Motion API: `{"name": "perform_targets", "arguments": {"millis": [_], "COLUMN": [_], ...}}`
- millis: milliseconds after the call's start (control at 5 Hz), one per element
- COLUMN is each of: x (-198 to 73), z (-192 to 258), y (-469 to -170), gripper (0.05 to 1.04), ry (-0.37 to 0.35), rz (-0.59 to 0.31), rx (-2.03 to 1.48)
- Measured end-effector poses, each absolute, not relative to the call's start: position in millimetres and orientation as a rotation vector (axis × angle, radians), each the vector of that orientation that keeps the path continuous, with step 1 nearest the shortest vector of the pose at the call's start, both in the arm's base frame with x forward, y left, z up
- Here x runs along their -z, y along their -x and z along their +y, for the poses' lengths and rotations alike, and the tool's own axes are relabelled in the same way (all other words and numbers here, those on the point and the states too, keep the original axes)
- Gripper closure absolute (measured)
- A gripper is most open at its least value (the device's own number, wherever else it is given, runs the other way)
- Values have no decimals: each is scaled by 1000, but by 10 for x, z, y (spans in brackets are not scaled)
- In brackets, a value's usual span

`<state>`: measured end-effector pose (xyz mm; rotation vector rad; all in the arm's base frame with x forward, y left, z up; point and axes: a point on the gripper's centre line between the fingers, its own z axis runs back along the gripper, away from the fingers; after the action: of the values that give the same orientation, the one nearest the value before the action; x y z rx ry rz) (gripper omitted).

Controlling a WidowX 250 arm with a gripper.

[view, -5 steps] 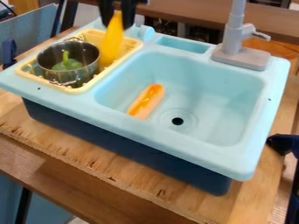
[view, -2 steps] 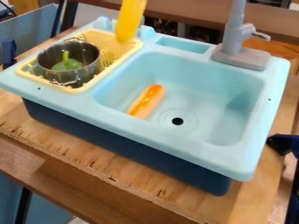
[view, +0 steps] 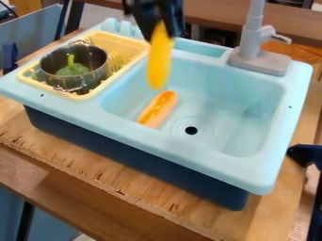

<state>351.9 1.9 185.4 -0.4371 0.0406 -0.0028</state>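
I'm seeing 1 metal pot (view: 94, 75) holding a green pepper (view: 71, 69) inside the yellow drying rack (view: 136, 55), and 1 hot dog (view: 157, 109) lying in the light-blue basin (view: 252, 101) beside the drain. I'm holding my gripper (view: 162, 27) pointing down above the basin's rack side, clamped on a yellow corn-like toy (view: 159, 59) hanging upright.

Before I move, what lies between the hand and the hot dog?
In the camera view, the yellow toy gripped by the hand hangs between it and the hot dog. Its lower end shows over the sink; how high, I cannot tell.
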Motion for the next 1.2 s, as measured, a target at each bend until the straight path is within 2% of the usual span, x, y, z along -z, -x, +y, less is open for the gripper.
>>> {"name": "perform_targets", "arguments": {"millis": [400, 600, 800, 1000, 1200], "x": [-1488, -1364, -1213, -1133, -933], "z": [-67, -137, -205, -165, -84], "y": [-3509, -3491, -3514, -3524, -3509], "gripper": [622, 621, 621, 621, 624], "ry": [528, 537, 531, 497, 447], "rz": [187, 260, 357, 369, 432], "rx": [39, 58, 57, 27, -9]}}
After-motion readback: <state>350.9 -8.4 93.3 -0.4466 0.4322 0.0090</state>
